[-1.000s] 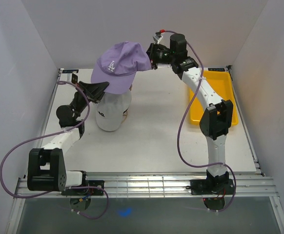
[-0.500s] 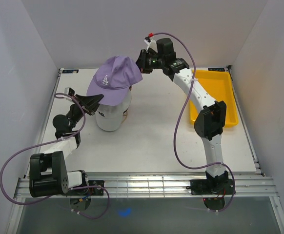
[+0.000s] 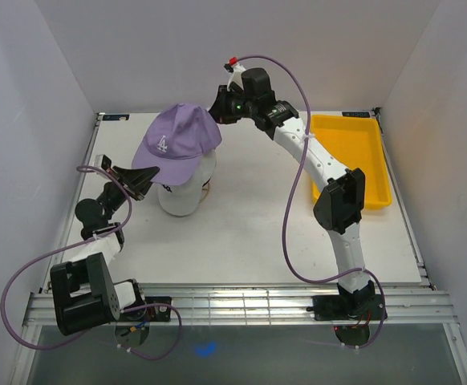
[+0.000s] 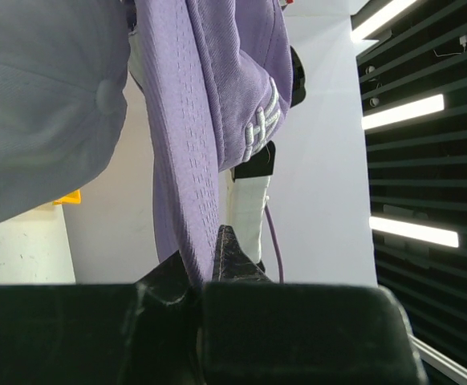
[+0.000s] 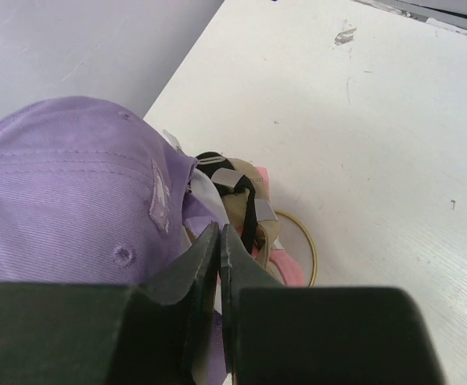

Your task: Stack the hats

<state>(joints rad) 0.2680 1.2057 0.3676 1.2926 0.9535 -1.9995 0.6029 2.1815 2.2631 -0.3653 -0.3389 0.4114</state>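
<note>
The purple cap (image 3: 173, 141) hangs over a stack of caps with the white cap (image 3: 181, 188) on top. My left gripper (image 3: 143, 178) is shut on the purple brim (image 4: 189, 176). My right gripper (image 3: 217, 108) is shut on the back edge of the purple cap (image 5: 73, 200). In the right wrist view the black (image 5: 211, 160), tan (image 5: 241, 220) and pink (image 5: 286, 269) caps' back straps show below it. The white cap's crown (image 4: 41, 104) fills the left of the left wrist view.
A yellow tray (image 3: 354, 156) sits at the right back of the white table (image 3: 249, 216). White walls enclose the back and both sides.
Both grippers have carried the purple cap left and down, closer onto the stack. The right arm has reached further left; the left arm has drawn back toward the left.
</note>
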